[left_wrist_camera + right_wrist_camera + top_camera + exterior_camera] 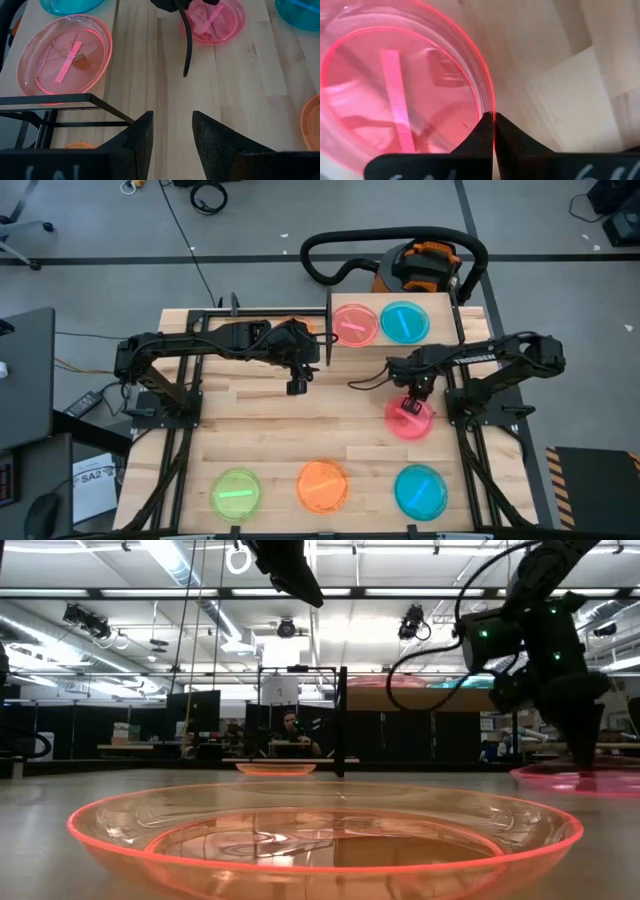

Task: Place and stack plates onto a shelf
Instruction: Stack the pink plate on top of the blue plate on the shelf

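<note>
The shelf (395,346) stands at the table's far side and carries a pink plate (354,323) and a blue plate (404,321). Another pink plate (410,420) lies right of centre, with my right gripper (410,406) shut on its rim from above. My left gripper (297,386) hangs open over bare wood left of the shelf, touching nothing; its fingers (145,132) stand apart. A green plate (237,493), an orange plate (322,485) and a blue plate (420,490) sit in a row near the front edge. An orange plate (77,146) shows left of the shelf. My right gripper pinches the pink plate's rim (487,102) between its two fingers, one on the inner side of the wall and one on the outer. The fingers (480,135) come from above, pointing down. Whether the plate (580,776) is off the table, I cannot tell.
The shelf's black frame (50,102) stands close to my left gripper. A black cable (187,45) hangs from the right arm over the table's middle. A vacuum cleaner (425,265) sits on the floor beyond the far edge. Bare wood lies between the arms and the front row.
</note>
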Controlling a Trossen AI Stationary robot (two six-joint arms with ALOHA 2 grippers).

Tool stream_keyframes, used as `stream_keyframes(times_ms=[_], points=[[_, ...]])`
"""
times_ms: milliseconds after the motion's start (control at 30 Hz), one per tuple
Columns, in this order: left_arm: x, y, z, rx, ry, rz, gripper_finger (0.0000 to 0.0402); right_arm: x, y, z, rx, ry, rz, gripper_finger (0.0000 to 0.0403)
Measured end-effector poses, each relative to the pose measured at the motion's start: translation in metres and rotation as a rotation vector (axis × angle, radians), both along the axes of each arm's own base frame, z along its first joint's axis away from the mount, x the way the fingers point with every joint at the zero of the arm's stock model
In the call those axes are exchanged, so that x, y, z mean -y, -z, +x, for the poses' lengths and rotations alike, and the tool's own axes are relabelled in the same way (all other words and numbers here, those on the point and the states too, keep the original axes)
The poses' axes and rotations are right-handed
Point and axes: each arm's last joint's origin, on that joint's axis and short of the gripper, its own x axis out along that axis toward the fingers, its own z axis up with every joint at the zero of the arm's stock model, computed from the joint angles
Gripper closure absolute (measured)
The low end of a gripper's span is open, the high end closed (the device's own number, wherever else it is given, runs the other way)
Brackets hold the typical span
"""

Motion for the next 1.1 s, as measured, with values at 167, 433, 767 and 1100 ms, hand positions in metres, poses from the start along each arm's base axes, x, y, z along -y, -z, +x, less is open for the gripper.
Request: stream_keyframes(times_ms=[167,433,767,1100], points=[[0.000,0.000,0.000,0.000,0.000,0.000,0.0257,0.001,-0.019,0.009,0.018,-0.019,0.020,0.0397],[0.000,0.000,0.000,0.000,0.000,0.000,0.0257,0.004,-0.060,0.021,0.031,-0.065,0.025,0.0398],[0.000,0.000,0.000,0.000,0.000,0.000,0.0257,0.008,-0.126,0.031,0.100,-0.141,-0.009,0.0398],[0.000,0.000,0.000,0.000,0.000,0.000,0.0257,0.022,-0.182,0.030,0.186,-0.147,-0.195,0.0398]])
